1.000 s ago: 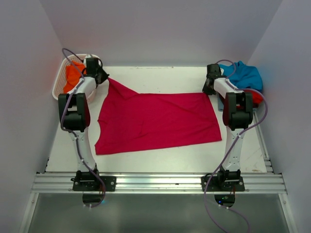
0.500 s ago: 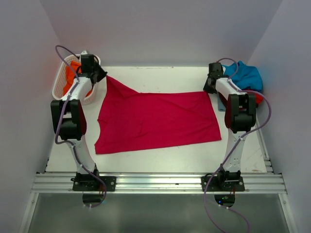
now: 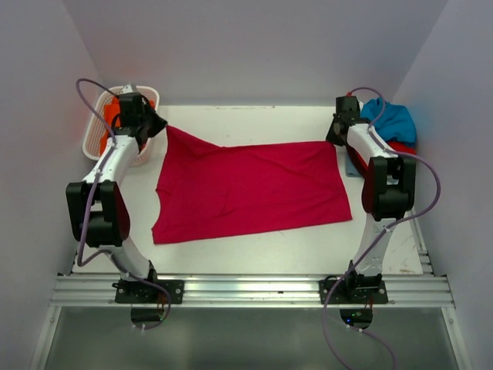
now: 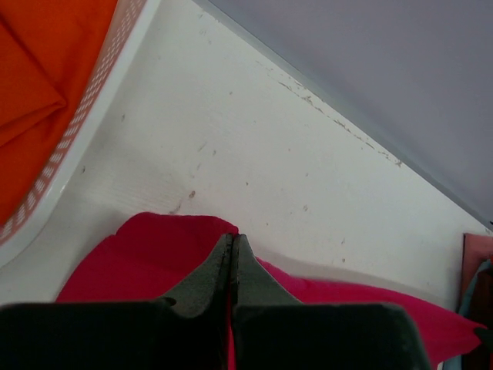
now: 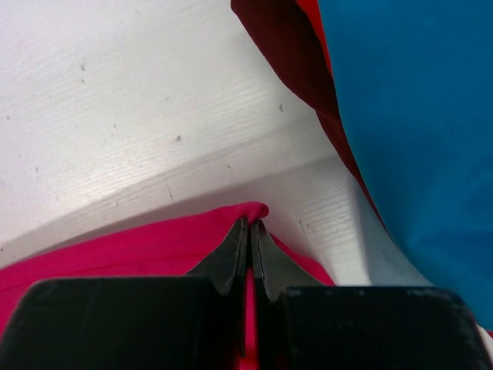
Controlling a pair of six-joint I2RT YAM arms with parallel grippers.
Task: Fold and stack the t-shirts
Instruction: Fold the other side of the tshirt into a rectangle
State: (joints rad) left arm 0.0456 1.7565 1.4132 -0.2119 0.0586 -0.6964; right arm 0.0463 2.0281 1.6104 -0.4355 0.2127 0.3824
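A crimson-pink t-shirt (image 3: 246, 189) lies spread across the white table. My left gripper (image 3: 163, 126) is shut on its far left corner, the cloth (image 4: 139, 262) pinched between the pads beside the basket. My right gripper (image 3: 333, 140) is shut on the far right corner, with a small fold of the shirt (image 5: 254, 210) poking past the fingertips. An orange t-shirt (image 3: 113, 116) fills the basket (image 3: 94, 131). A teal-blue t-shirt (image 3: 393, 123) lies on top of red and maroon ones (image 5: 289, 62) at the far right.
The white lattice basket (image 4: 85, 116) stands at the table's far left corner, close to my left gripper. The pile of shirts occupies the far right corner. Grey walls enclose the table on three sides.
Both arms have risen, lifting the shirt's far corners. The far edge of the cloth has moved up a little; both grips hold.
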